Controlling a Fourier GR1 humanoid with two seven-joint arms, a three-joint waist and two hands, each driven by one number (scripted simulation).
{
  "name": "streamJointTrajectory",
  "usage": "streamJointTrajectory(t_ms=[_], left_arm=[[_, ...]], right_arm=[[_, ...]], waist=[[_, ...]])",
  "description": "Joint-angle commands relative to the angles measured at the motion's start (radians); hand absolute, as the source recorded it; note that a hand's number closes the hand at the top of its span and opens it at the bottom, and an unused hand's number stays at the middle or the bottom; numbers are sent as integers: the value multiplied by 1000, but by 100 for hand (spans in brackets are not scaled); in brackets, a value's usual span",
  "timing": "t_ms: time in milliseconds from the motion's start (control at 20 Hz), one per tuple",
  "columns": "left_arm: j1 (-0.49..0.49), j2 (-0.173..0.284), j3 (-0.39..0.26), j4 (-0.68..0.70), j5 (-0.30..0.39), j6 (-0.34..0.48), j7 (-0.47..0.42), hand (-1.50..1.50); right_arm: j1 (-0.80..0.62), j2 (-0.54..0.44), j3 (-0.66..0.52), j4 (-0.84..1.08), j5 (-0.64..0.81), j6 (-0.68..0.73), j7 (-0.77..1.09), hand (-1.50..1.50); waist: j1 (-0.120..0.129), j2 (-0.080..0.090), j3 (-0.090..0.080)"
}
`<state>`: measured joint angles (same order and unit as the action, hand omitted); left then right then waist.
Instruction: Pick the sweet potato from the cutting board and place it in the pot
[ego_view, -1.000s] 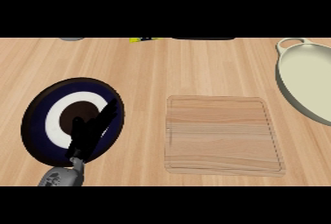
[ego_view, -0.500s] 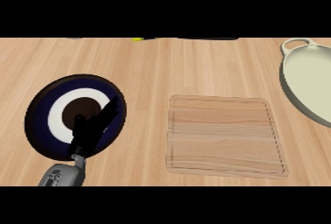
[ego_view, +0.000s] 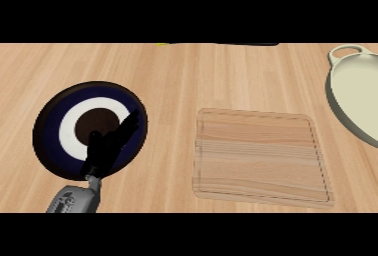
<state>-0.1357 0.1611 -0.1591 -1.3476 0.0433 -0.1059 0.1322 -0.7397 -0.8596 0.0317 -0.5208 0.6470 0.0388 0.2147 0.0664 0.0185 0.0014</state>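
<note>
The left hand (ego_view: 109, 147), fingers straight and spread, rests over a dark plate (ego_view: 63, 107) on the desk (ego_view: 184, 75). The cutting board (ego_view: 262, 157) lies bare (sweet potato unseen); the pot (ego_view: 354, 95) sits far right.

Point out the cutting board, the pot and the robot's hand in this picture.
cutting board (ego_view: 258, 157): head view, middle of its bare wooden top.
pot (ego_view: 353, 95): head view, pale inner wall beside the right edge.
left hand (ego_view: 107, 150): head view, palm, over the dark plate.
</note>
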Motion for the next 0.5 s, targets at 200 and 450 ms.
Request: streamJointTrajectory(t_ms=[200,450], left_arm=[[16,-8,4,-14,13,-13,-2,0],[-22,10,27,1,22,-27,16,0]], right_arm=[[-126,106,13,262,37,146,142,-150],[-165,141,-125,227,-81,-33,-5,-150]], waist=[[6,5,2],[-18,3,4]])
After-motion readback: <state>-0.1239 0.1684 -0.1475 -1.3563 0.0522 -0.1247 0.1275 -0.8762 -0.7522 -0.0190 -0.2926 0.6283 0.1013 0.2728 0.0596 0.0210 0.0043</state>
